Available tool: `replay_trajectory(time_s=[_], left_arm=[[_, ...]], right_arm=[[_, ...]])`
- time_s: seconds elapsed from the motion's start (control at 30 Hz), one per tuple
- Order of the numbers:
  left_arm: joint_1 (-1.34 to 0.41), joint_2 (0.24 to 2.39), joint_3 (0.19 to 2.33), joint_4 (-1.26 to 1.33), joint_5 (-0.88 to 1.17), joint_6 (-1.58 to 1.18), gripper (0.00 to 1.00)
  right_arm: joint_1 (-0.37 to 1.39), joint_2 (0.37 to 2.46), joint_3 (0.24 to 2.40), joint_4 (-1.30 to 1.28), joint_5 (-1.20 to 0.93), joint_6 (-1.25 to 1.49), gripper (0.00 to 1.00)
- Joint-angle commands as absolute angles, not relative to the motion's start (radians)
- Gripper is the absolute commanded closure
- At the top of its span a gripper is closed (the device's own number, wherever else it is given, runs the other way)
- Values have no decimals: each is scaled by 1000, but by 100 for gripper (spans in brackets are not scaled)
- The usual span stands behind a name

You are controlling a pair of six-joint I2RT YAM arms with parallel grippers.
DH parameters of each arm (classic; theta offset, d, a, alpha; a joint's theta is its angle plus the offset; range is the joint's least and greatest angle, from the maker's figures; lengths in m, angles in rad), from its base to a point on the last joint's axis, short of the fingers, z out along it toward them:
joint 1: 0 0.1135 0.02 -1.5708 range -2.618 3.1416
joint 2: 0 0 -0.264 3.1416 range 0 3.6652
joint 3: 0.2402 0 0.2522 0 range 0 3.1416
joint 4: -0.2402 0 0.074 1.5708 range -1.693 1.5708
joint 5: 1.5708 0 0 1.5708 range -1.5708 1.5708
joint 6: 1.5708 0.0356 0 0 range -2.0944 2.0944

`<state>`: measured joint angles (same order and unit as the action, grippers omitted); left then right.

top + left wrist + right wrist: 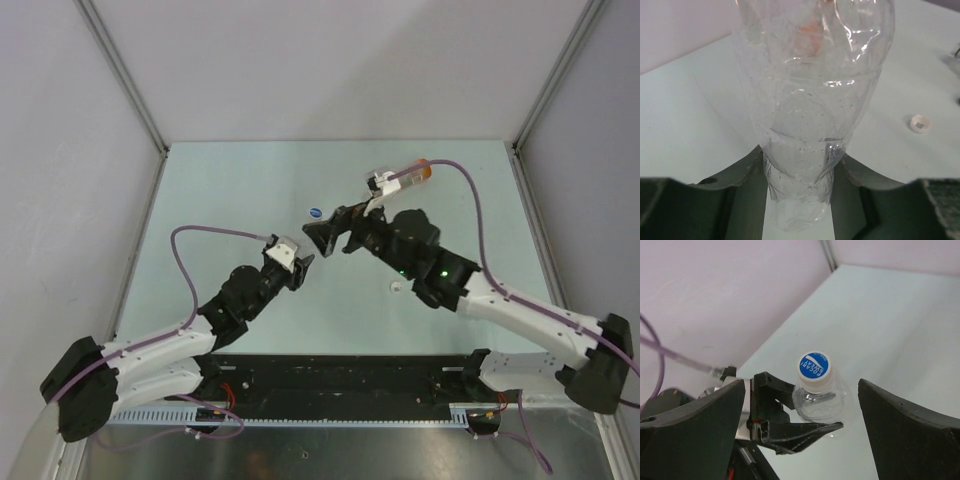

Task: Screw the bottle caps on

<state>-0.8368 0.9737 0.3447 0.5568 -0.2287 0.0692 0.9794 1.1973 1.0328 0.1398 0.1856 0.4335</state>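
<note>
**A:** Where is the clear, thin-walled plastic bottle [810, 100]?

**B:** Upright, with its base clamped in the left gripper [799, 200]. The white round cap with blue print [815, 365] sits on its neck. I cannot tell whether it is fully tight.

**A:** And the right gripper [801, 390]?

**B:** Jaws wide apart, still short of that cap, touching nothing.

**A:** Handling?

**B:** Probably light, slick and easily crushed. Grip the stiff cap by its rim and hold the bottle low.
</note>
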Motion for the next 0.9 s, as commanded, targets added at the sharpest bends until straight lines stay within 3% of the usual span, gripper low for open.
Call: replay_trajectory(time_s=[0.0,0.13,0.43,0.63,0.87], left_arm=[[-819,910,374,556,-81,63,100],[-734,889,371,543,222,49,100],[-681,841,357,512,809,160,100],[-682,849,369,491,936,193,100],[-682,877,391,458,970,209,100]], right_arm=[[936,1061,1040,65,-90,156,1],[923,970,1016,-48,-202,-82,1],[877,835,965,-225,-704,-418,7],[874,815,964,-270,-770,-462,11],[883,854,965,-134,-830,-363,18]])
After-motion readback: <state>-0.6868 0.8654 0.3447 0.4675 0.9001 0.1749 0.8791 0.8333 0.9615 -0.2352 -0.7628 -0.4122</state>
